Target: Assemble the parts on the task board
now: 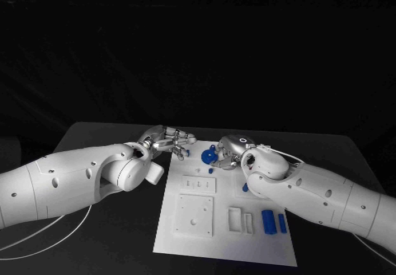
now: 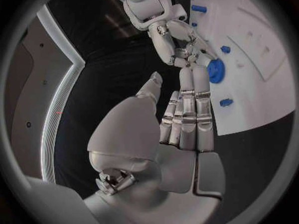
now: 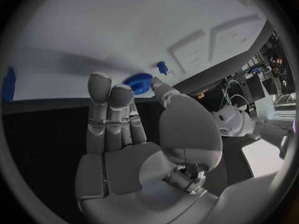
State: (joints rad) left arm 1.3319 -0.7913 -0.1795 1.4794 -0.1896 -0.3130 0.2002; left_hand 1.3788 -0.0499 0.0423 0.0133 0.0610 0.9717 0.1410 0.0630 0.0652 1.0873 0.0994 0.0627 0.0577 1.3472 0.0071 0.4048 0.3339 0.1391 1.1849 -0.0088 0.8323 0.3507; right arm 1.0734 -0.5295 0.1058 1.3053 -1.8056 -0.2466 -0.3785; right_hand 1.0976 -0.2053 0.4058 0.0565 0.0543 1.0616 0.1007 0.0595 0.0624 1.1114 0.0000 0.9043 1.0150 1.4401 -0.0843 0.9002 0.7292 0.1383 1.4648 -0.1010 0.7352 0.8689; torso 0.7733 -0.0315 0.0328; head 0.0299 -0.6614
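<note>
The black table (image 1: 107,240) carries the white task board (image 1: 206,243), which lies flat on it between the two arms and reaches forward under the left hand (image 1: 169,142) and the right hand (image 1: 224,154). A thin white cable (image 1: 50,234) trails over the table beneath the left arm, well behind that hand and well to the left of the board's near corner.
</note>
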